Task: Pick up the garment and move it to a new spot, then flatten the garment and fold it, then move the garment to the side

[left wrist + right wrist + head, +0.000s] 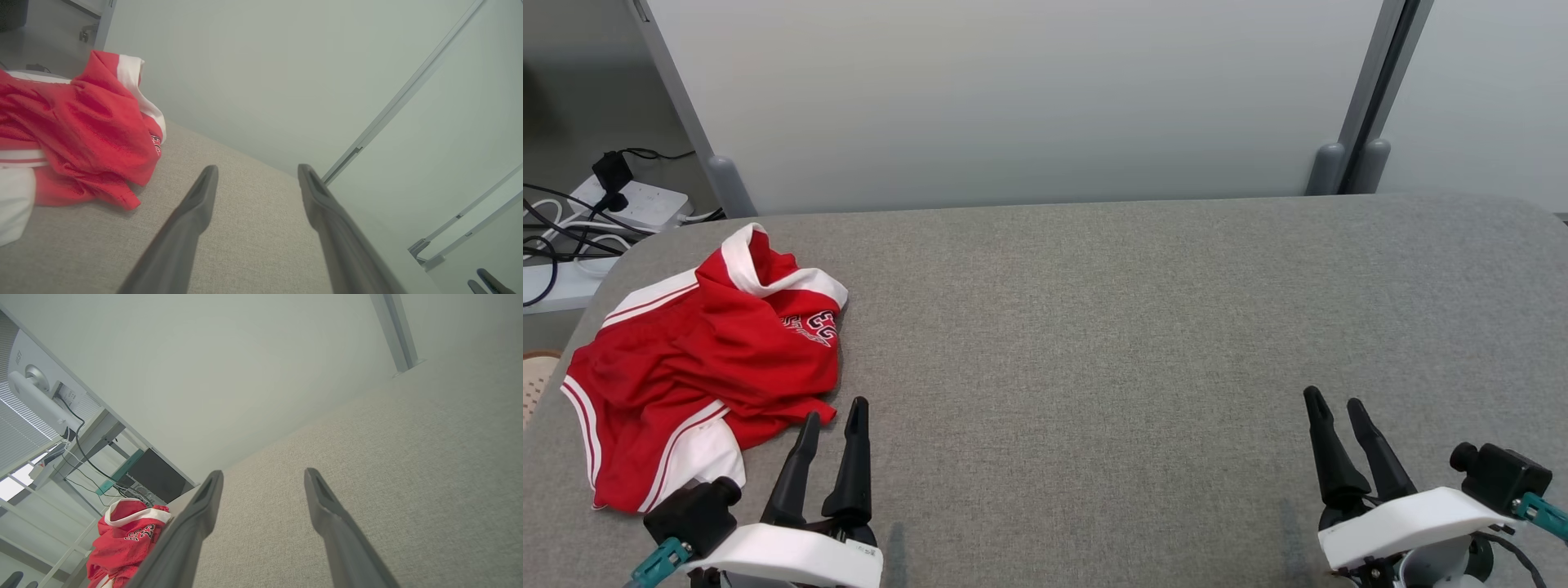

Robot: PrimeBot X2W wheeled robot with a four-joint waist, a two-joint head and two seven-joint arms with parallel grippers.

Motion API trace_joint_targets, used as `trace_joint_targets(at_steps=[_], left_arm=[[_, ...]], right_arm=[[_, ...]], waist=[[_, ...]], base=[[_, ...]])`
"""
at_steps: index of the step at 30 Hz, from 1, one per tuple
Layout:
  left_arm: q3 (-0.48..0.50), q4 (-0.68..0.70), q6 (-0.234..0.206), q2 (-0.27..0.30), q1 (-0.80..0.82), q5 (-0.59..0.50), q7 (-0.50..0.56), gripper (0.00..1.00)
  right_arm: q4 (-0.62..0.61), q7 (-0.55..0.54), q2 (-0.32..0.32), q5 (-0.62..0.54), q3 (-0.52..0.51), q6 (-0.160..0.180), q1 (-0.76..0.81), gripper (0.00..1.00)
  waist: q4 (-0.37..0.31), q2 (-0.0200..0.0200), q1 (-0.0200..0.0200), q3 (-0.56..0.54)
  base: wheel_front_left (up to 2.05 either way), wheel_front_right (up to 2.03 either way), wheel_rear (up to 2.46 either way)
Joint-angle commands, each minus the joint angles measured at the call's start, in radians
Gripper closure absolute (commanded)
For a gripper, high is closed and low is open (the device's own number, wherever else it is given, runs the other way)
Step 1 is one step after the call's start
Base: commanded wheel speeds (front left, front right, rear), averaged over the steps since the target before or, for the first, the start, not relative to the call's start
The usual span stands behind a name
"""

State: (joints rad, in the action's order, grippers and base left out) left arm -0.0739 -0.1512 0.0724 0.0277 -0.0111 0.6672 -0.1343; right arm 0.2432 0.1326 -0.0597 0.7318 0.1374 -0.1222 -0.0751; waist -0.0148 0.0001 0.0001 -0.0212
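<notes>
Red cloth with white trim, the garment (703,359) is lying crumpled at the left end of the grey counter (1094,327), its longer run stretching from the near-left edge toward the back. The left jaws are standing wide open and holding nothing. Their fingers (852,457) are pointing up the counter, tips just beside the garment's nearest red hem, so the heap is sitting ahead and to the left of them. The right jaws are likewise gaping fully and carrying nothing, their fingers (1330,457) sitting well apart from the cloth across bare counter. Judging by this layout, the left arm is standing nearer for the first pick-up, needing only a short reach forward and leftward.
</notes>
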Motion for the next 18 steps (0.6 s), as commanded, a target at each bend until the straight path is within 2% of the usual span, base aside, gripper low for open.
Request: trace_joint_targets(at_steps=[1, 18], left_arm=[[0.017, 0.034, -0.007, 0.015, 0.061, -0.031, -0.016, 0.00], [-0.013, 0.057, -0.021, 0.019, 0.074, -0.219, -0.066, 0.00]], right_arm=[[-0.032, 0.018, -0.002, -0.030, 0.020, -0.006, -0.036, 0.00], [-0.052, 0.068, -0.009, -0.230, 0.067, -0.007, -0.050, 0.00]], waist=[[-0.001, -0.0001, 0.0000, 0.000], [-0.002, -0.0001, 0.0000, 0.002]], base=[[0.00, 0.00, 0.00], [0.00, 0.00, 0.00]])
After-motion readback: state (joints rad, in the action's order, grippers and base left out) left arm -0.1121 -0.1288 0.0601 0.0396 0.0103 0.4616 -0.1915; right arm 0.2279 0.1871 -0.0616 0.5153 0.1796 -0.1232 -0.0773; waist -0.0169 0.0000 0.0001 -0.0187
